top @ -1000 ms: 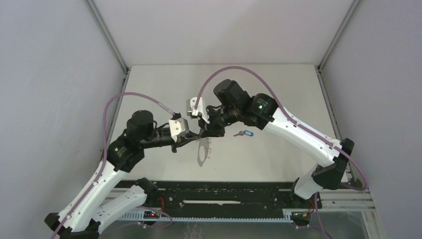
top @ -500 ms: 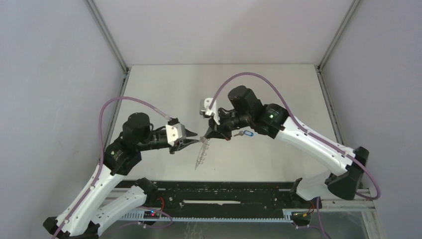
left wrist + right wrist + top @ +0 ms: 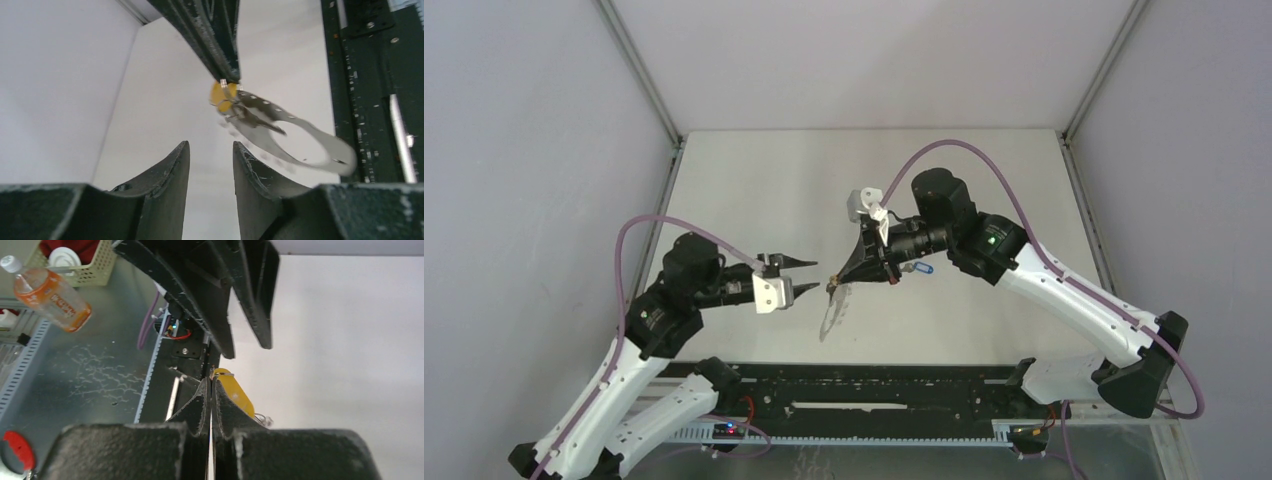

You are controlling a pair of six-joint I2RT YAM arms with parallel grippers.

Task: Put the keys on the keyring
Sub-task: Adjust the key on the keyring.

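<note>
Two things worry me. My right gripper point(image 3: 837, 284) is clamped on the top of the keyring point(image 3: 831, 312). The keyring hangs, as far as I can tell, clear of the worktop point(image 3: 754, 180), about midway between the left and right edges and toward the near one. The yellow key point(image 3: 220, 96) sits right at the pinch, and I can't tell whether it is truly threaded. That grip is on a thin edge, so any twist could let the hoop swing, slip out and drop. My left gripper point(image 3: 802, 276) sits just left of it, jaws moderately parted and empty. If I close in off-line, its fingers may knock the hoop instead of catching it. The blue key point(image 3: 919, 268) lies flat near the centre, half under the right wrist, where a low move could sweep it toward the right edge.
</note>
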